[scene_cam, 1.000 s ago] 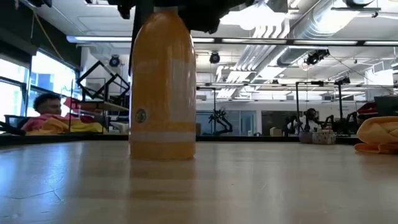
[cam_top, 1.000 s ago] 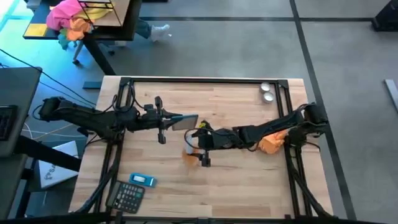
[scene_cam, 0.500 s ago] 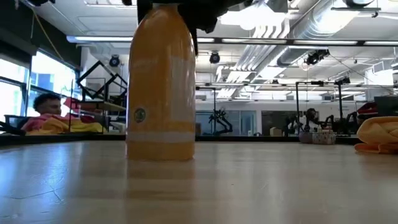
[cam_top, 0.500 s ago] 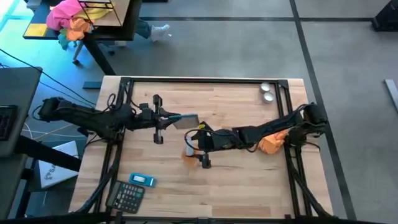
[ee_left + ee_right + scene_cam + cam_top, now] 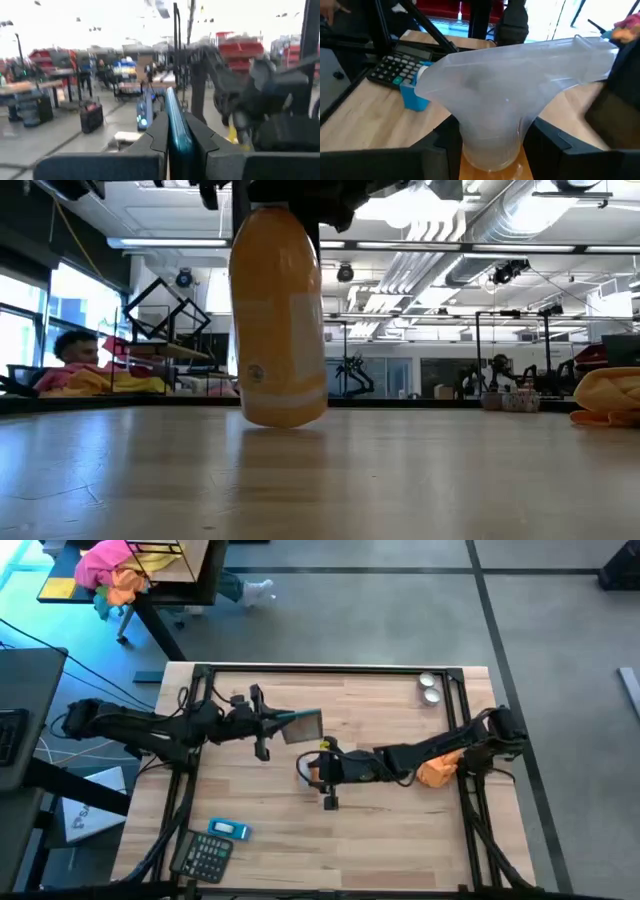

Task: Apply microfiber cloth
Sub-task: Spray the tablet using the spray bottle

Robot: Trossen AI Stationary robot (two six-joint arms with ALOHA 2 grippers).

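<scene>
The orange microfiber cloth [image 5: 436, 773] lies crumpled on the table at the right, beside my right arm, and no gripper touches it; it also shows as a heap, the cloth [image 5: 608, 397]. My right gripper [image 5: 318, 769] reaches to mid-table, shut on the small orange spray bottle [image 5: 278, 330] with a white top [image 5: 520, 95]. My left gripper [image 5: 268, 723] is just left of it, shut on the teal phone [image 5: 301, 725], which shows edge-on as the phone [image 5: 175, 125] in the left wrist view. My left gripper pinches the phone's left end [image 5: 172, 142] between its two fingers, one on each flat face. The fingers come level from the table's left, and the phone sticks out toward the right, turned up on its edge. My right gripper pinches the bottle's neck [image 5: 492, 152] just under the white spray head, one finger on each side. The fingers come from the table's right. The bottle hangs below them, tilted, its bottom [image 5: 283, 420] just clear of the tabletop.
A calculator [image 5: 204, 855] and a small blue box [image 5: 228, 829] lie near the front left. Two small metal discs [image 5: 430, 688] sit at the far right. Black frame rails [image 5: 330, 668] border the table. A person [image 5: 72, 348] sits beyond the table.
My right gripper has risen a little and tipped the spray bottle: it stood upright on the table and now hangs tilted, clear of the wood. My left gripper has moved slightly toward the far edge with the phone.
</scene>
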